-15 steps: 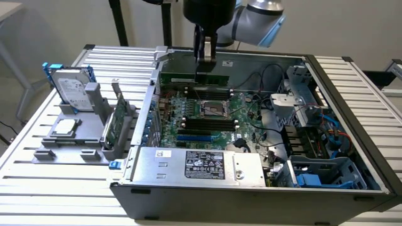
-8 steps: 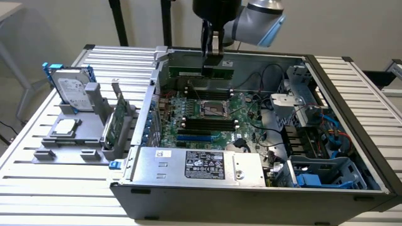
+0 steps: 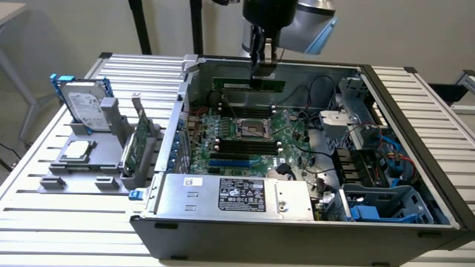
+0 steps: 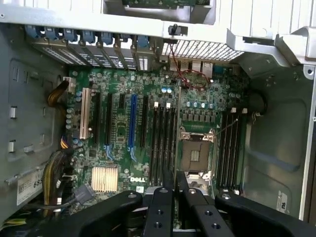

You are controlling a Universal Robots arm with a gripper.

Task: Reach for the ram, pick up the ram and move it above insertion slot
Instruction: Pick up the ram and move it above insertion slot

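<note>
I had the gripper (image 3: 261, 75) clamped on the ram (image 3: 248, 84), hanging over the motherboard (image 3: 248, 139) inside the open case (image 3: 297, 233).

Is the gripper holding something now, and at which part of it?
Yes. The gripper holds the ram, a narrow green stick, with its jaws closed on the top edge, slightly toward the exterior view's right of the middle, above the motherboard.

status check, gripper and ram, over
Gripper shut on the ram. Ram held level above the motherboard, inside the open case. Nothing blocking below.
</note>
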